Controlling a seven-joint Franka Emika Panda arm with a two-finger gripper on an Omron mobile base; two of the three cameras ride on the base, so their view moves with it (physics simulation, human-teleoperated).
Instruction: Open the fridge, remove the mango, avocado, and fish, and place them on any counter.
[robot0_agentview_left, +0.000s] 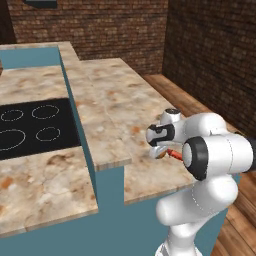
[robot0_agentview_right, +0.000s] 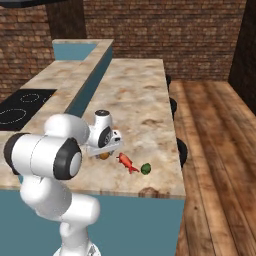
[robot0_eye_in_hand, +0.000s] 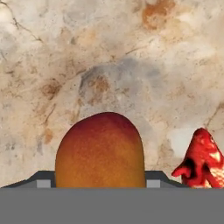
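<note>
Hand view: orange-brown rounded mango (robot0_eye_in_hand: 100, 151) sits between the two dark finger tips, gripper (robot0_eye_in_hand: 100, 183) clamped on it, above the beige speckled stone-look counter (robot0_eye_in_hand: 109, 57). Red fish (robot0_eye_in_hand: 202, 159) lies just beside it on the right.

Right base view: white gripper (robot0_agentview_right: 104, 152) low over the counter (robot0_agentview_right: 140, 100) near its front edge, mango (robot0_agentview_right: 103, 155) in the jaws; can't tell if it touches the surface. Red fish (robot0_agentview_right: 126, 162) just right of it, small dark green avocado (robot0_agentview_right: 145, 169) further right, near the fish, not touching.

Left base view: gripper (robot0_agentview_left: 161, 151) at the counter's (robot0_agentview_left: 110, 100) near right part, mango (robot0_agentview_left: 161, 153) under it, fish (robot0_agentview_left: 176, 154) partly hidden by the arm. Black cooktop with white rings (robot0_agentview_left: 35, 127) far left.
</note>
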